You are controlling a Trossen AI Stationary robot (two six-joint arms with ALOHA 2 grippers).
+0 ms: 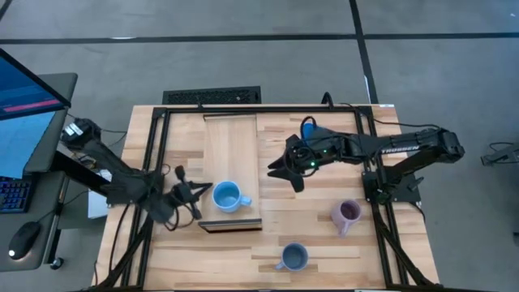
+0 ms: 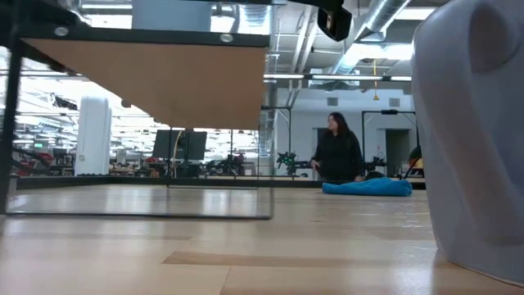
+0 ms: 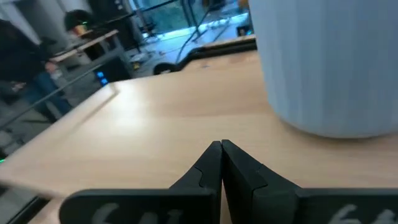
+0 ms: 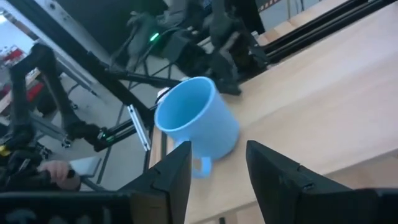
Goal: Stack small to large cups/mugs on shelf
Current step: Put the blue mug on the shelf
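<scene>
**A:** You've got the right arm stretched in across the table (image 1: 324,243), its right gripper (image 1: 285,169) hanging just off the long side of the shelf (image 1: 231,154), fingers (image 4: 177,171) apart with nothing between them. Your left gripper (image 1: 193,195) sits pinched together right beside the sky blue mug (image 1: 228,197), not holding it.

**B:** Where's that mug though?

**A:** Upright on the shelf, near its dark end. The lilac mug (image 1: 347,214) and slate blue mug (image 1: 292,257) are on the bare table, well apart. You'll also spot a blue cloth (image 2: 368,188) at the far edge and a person (image 2: 337,149) beyond it.
</scene>
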